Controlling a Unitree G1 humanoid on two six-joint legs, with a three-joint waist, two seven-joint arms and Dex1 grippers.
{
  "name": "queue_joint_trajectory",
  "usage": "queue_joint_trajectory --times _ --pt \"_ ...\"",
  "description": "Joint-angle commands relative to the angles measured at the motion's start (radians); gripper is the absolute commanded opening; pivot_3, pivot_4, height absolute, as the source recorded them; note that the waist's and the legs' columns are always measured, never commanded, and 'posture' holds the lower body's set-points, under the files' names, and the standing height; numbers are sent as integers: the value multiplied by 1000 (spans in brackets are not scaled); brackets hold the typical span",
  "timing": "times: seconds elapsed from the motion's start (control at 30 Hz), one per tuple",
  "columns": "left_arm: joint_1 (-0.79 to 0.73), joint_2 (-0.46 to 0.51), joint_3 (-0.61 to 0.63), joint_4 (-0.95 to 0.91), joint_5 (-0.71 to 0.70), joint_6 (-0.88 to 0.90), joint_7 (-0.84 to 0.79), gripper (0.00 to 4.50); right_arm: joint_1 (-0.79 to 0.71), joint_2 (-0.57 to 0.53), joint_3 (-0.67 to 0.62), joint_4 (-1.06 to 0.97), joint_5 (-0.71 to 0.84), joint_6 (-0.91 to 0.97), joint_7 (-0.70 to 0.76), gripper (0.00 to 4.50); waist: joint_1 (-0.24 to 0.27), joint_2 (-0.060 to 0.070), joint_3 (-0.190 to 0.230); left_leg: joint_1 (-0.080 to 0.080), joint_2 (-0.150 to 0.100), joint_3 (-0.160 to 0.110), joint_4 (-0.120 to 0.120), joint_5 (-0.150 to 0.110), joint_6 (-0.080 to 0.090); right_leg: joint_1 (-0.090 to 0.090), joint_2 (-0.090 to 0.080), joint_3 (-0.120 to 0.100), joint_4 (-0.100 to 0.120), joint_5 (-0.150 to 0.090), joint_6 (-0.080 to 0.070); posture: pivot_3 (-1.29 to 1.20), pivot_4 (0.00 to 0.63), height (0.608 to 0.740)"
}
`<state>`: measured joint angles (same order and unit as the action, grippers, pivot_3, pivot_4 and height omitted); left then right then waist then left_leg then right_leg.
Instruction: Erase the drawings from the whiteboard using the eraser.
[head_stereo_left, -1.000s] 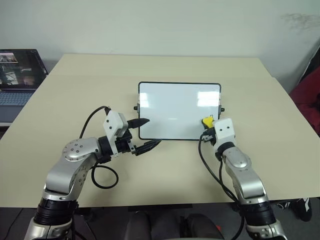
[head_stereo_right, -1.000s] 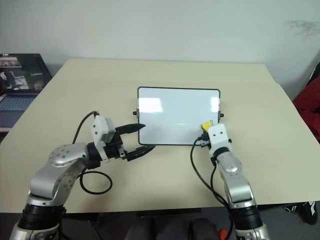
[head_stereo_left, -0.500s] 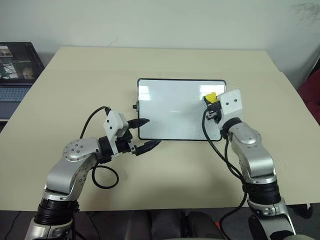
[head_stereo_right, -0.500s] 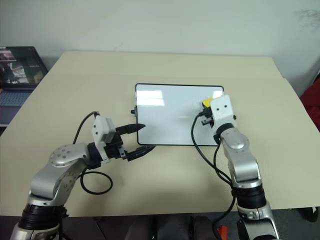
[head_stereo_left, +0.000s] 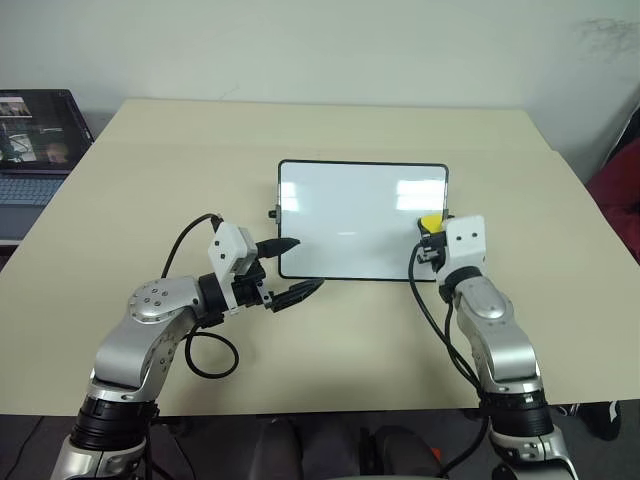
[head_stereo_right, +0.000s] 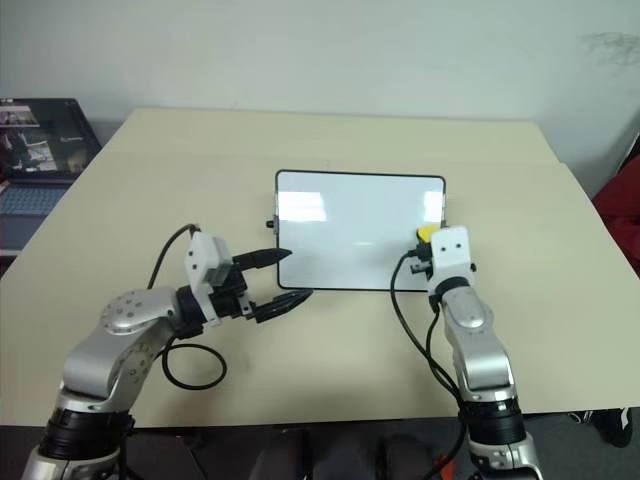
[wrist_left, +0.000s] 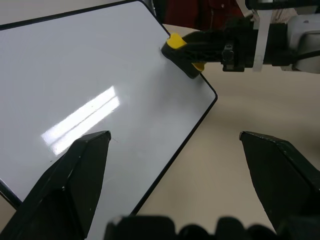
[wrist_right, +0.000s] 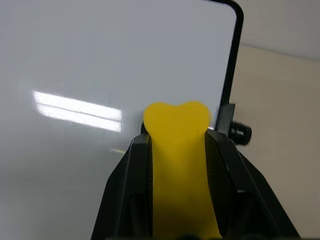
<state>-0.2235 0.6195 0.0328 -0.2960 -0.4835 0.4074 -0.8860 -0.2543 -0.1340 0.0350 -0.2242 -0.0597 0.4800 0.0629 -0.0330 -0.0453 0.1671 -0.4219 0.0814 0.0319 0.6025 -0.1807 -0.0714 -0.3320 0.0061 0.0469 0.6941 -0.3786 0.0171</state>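
The whiteboard stands in the middle of the table, its black frame around a glossy white face. The drawings are out of view; the surface that shows is plain white with light reflections. My right gripper is shut on the yellow eraser, which rests over the board's right edge, beside the small side knob. The eraser sticks out between the two black fingers. My left gripper stands open at the board's near left corner, with nothing between its fingers.
A laptop stands open at the table's far left corner. Something red sits beyond the table's right edge. Bare tan tabletop surrounds the board on all sides.
The head camera shifted. My right gripper swept the eraser up the board's right side, then back down to mid-height at the right edge. The left arm stayed still.
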Motion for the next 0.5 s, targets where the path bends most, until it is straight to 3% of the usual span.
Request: queue_joint_trajectory --times 0.03,0.33,0.5 --pt "-1 -2 6 -29 -9 -11 -3 4500 64 -11 31 50 -23 66 9 1102 -1 0 0 3 0 0 0 0 0 0 0 0 0 0 1 0 150 740" --pt "-5 -1 4 -23 -6 -12 -7 4500 40 -63 143 -93 -72 129 83 1101 -24 0 0 7 1 -1 0 1 2 6 0 2 0 0 1 0 150 740" --pt "-4 2 9 -22 -7 -13 -7 4500 -95 -129 96 -296 -59 264 154 1101 -21 6 5 -2 0 0 -2 1 1 -2 0 4 2 0 0 0 150 740"
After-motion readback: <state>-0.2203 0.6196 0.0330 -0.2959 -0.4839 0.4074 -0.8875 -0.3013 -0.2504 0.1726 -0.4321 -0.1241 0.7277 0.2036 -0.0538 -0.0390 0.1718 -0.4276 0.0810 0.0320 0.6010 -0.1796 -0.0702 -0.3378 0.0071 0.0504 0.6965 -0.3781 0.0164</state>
